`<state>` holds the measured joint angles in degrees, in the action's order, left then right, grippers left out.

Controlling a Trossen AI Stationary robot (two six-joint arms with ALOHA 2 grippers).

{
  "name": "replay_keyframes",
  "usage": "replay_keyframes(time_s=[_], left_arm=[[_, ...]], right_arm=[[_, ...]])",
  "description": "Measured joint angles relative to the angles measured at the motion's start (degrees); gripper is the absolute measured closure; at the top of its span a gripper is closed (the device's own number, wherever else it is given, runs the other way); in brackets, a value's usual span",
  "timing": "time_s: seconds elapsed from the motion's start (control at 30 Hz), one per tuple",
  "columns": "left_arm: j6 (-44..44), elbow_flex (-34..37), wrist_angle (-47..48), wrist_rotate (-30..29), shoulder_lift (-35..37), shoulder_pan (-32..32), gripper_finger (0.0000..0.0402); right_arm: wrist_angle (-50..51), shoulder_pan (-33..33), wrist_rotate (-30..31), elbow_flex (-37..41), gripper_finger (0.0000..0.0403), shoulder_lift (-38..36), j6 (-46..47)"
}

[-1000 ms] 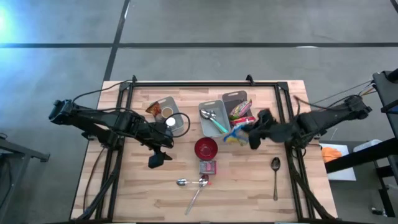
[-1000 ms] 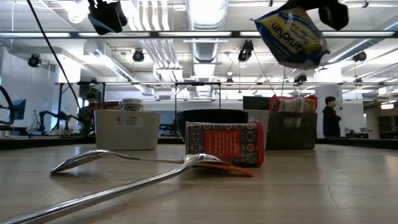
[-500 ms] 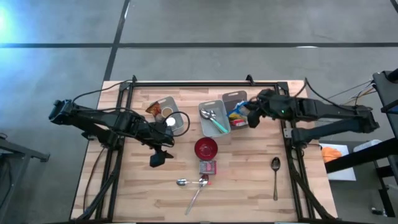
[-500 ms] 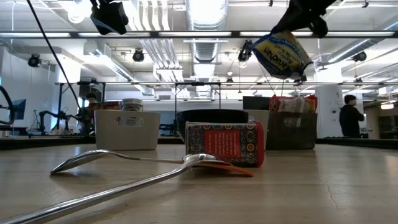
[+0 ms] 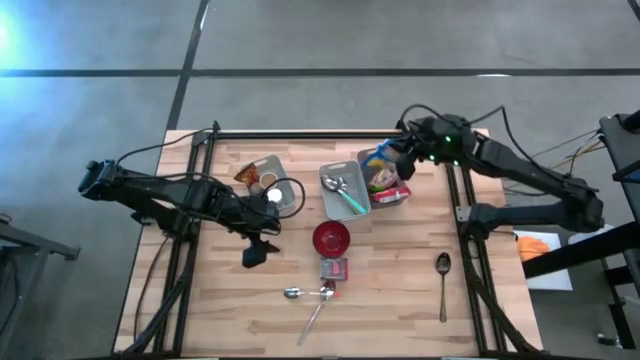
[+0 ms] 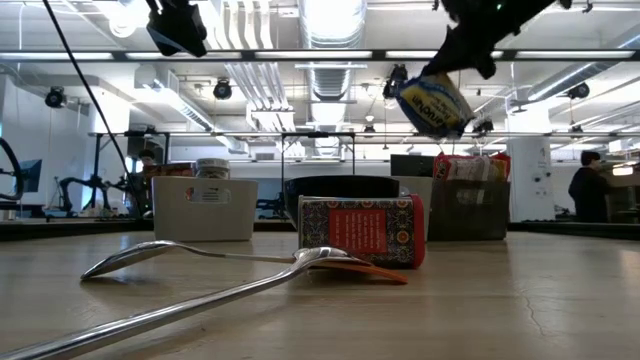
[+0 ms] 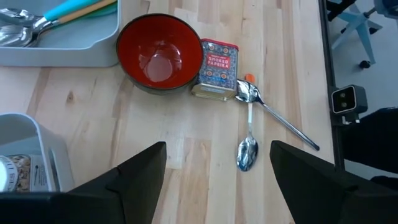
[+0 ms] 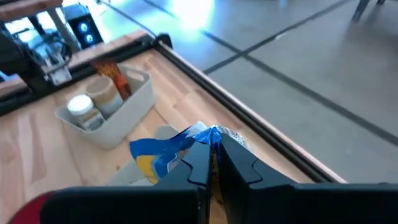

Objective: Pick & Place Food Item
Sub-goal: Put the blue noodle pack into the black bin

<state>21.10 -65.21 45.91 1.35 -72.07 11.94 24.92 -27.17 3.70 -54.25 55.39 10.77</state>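
Observation:
A blue and yellow snack bag (image 5: 380, 159) hangs in the air over the far end of a grey bin (image 5: 405, 190) that holds other packets. My right gripper (image 5: 401, 160) is shut on it; in the low view the bag (image 6: 433, 103) hangs high above the table, below the gripper (image 6: 470, 45). My left gripper (image 5: 258, 251) stands open above bare table left of the red bowl (image 5: 331, 238), nothing between its fingers (image 7: 140, 180). My right gripper pinches the bag's crimped top edge (image 8: 214, 132) between its two fingers. The fingers come slanting down from the table's right side. The bag hangs tilted below them, clear of the bin and the table.
A utensil tray (image 5: 342, 190) with spoons stands left of the packet bin. A bin with a jar (image 5: 262, 178) stands at the far left. A patterned red tin (image 5: 333, 268) and spoons (image 5: 310, 293) lie near the front, another spoon (image 5: 443, 265) at the right.
My right gripper has swung toward the table's far edge with the bag, from beside the bin's near right corner to over its far end, rolling as it went. The bag has stayed lifted clear and has moved off farther in the low view.

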Motion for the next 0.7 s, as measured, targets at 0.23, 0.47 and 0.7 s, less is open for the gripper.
replay_keyframes(time_s=[0.23, 0.47, 0.7], left_arm=[[0.11, 0.00, 0.01, -1.42, 0.00, -0.04, 0.0109], [3.03, 0.00, 0.02, -2.91, 0.00, -0.99, 0.0109], [6.46, 0.00, 0.00, -3.11, 0.00, -3.48, 0.0109]], right_arm=[[-1.76, -5.45, -6.48, 0.12, 0.0394, 7.42, -8.99], [-8.76, -10.09, -15.88, 0.12, 0.0394, 14.49, -18.21], [-11.81, -19.36, -27.39, 0.16, 0.0394, 20.14, -14.74]])
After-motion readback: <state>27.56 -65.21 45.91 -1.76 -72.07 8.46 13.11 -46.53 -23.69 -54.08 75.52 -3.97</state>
